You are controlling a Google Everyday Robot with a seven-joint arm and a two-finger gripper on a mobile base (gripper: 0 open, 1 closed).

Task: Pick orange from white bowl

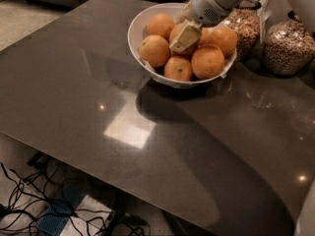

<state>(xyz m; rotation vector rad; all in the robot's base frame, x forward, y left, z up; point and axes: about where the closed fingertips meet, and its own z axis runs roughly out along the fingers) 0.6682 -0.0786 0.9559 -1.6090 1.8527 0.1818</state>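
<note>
The white bowl (134,28) stands at the back of the dark table (88,92) and holds several oranges. My gripper (184,36) reaches down from the upper right into the middle of the bowl. It sits on the central orange (175,32), which it mostly hides. Around it lie the left orange (154,50), the front orange (178,68), the front-right orange (207,61), the right orange (223,39) and the back-left orange (160,25).
Two clear glass jars of grain (287,45) (244,26) stand right behind and to the right of the bowl, under my arm. The table's near edge drops to a floor with tangled cables (34,205).
</note>
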